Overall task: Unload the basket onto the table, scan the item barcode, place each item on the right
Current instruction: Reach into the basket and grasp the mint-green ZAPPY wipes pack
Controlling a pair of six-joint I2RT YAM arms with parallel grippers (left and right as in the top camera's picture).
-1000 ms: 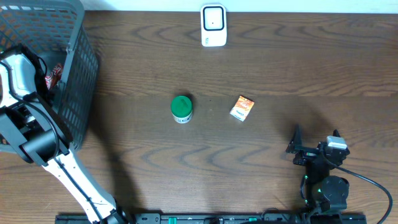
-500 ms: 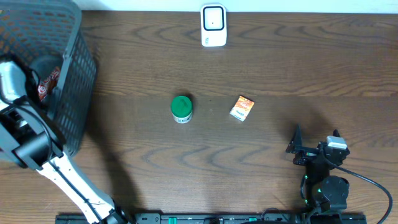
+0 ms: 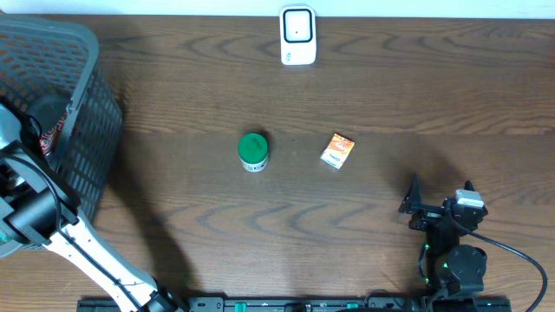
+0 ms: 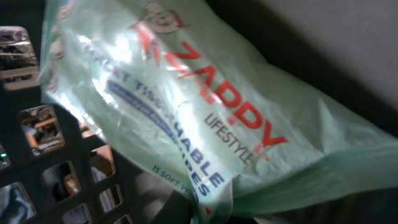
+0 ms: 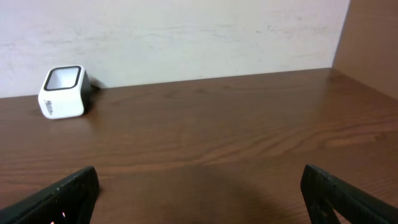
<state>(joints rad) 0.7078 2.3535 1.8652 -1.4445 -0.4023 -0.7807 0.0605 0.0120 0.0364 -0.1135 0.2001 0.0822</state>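
While my left gripper (image 3: 39,121) reaches into the grey plastic mesh basket (image 3: 91,95), seen from overhead, my right gripper (image 3: 440,206) rests well apart from the white box-shaped barcode scanner (image 3: 297,35). At my left wrist, a pale green crinkly plastic packet (image 4: 186,112) fills the view inside the basket. My jaws there are closed, but whether on the packet I cannot tell. At my right wrist, the fingers (image 5: 68,190) stand wide and empty. This looks like the pick-up; next I must lift the packet out and face its barcode to the scanner.
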